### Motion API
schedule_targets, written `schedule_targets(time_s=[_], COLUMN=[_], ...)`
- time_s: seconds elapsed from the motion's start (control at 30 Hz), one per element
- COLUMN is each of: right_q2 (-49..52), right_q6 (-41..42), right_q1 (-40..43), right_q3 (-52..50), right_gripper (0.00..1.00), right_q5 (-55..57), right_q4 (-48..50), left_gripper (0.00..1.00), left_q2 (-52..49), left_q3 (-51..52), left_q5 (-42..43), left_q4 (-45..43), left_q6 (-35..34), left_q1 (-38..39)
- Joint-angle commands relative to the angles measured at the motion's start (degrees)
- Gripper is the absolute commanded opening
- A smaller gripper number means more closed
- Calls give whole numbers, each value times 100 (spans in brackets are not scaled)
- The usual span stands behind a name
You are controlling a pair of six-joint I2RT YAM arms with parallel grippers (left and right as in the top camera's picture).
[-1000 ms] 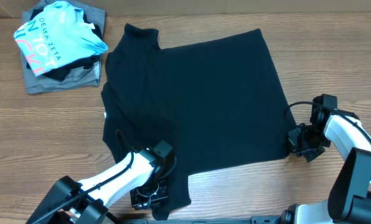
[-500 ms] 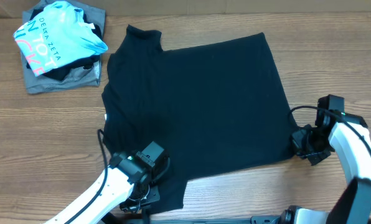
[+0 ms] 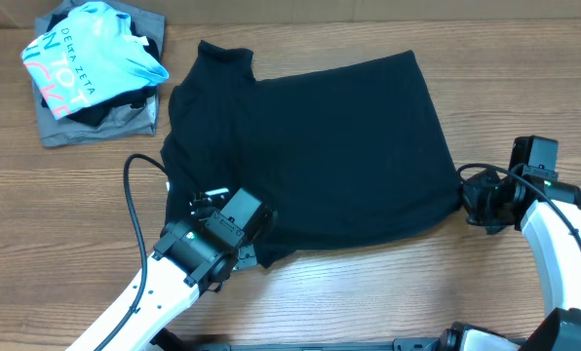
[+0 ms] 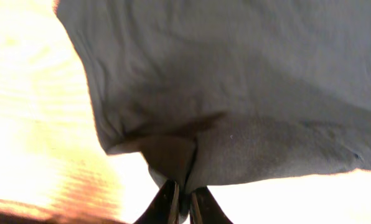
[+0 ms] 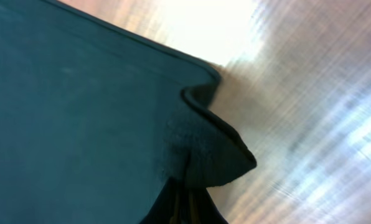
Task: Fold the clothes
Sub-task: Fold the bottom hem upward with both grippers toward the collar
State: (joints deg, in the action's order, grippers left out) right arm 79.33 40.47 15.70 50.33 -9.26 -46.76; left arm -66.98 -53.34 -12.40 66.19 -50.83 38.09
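A black shirt [image 3: 310, 146] lies spread on the wooden table, collar at the far left. My left gripper [image 3: 244, 255] is shut on the shirt's near left corner and lifts it over the cloth; in the left wrist view [image 4: 184, 198] the fabric [image 4: 235, 93] is pinched between the fingers. My right gripper [image 3: 469, 200] is shut on the shirt's near right corner; in the right wrist view [image 5: 184, 202] the hem [image 5: 79, 112] bunches into the fingers.
A pile of clothes [image 3: 91, 73] with a light blue and white printed shirt on grey and black garments sits at the far left. A black cable [image 3: 139, 195] loops beside the left arm. Bare wood shows along the near edge.
My left gripper has moved away from the near edge, carrying the shirt's near left corner up and over the cloth. My right gripper has shifted slightly right and farther, holding its corner.
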Motion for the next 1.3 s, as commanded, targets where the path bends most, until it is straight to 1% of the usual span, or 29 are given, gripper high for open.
schedule_targets(time_s=[0.0, 0.2, 0.23, 0.33, 0.5, 0.63, 0.7, 0.73, 0.77, 0.8, 0.87, 0.9, 0.97, 1.03, 1.1, 1.13, 1.27], right_q2=[-87, -66, -52, 57, 439, 833, 975, 1029, 1064, 1082, 1082, 1082, 1082, 1082, 1082, 1082, 1082], right_q6=[7, 9, 9, 7, -9, -17, -15, -15, -13, -9, 11, 11, 11, 11, 11, 9, 7], right_q1=[2, 2, 2, 0, -74, -356, -518, -590, -647, -710, -741, -739, -730, -723, -723, -723, -723], right_q3=[151, 151, 151, 151, 151, 151, 151, 151, 151, 151, 151, 151, 151, 151, 151, 151, 151], right_gripper=[4, 4, 4, 4, 4, 4, 4, 4, 4, 4, 4, 4, 4, 4, 4, 4, 4], right_q5=[-201, -203, -212, -254, -372, -372, -372, -369, -363, -328, -280, -282, -258, -240, -240, -240, -240], right_q4=[354, 1132, 1231, 1510, 1803, 2081, 2238, 2306, 2361, 2402, 2424, 2441, 2444, 2441, 2420, 2396, 2286], left_gripper=[10, 8, 10, 13, 10, 9, 10, 12, 21, 41, 59, 61, 63, 72, 80, 82, 82], left_q2=[-13, -295, -348, -553, -992, -1231, -1266, -1266, -1266, -1268, -1274, -1276, -1296, -1325, -1388, -1438, -1786], left_q3=[-105, -105, -105, -105, -105, -105, -105, -105, -105, -105, -105, -105, -105, -105, -105, -105, -103], left_q5=[-734, -1165, -1178, -1158, -1176, -1163, -1003, -852, -643, -306, 197, 557, 1285, 1615, 1696, 1694, 1696], left_q4=[-46, -199, -251, -470, -887, -1320, -1449, -1469, -1480, -1458, -1373, -1342, -1333, -1307, -1237, -1158, -846], left_q6=[-39, -37, -31, 216, 529, 597, 723, 857, 1043, 1226, 1408, 1550, 2044, 2256, 2245, 2168, 1606], left_q1=[-133, -616, -719, -1012, -1287, -1451, -1523, -1539, -1558, -1558, -1558, -1558, -1554, -1552, -1552, -1552, -1569])
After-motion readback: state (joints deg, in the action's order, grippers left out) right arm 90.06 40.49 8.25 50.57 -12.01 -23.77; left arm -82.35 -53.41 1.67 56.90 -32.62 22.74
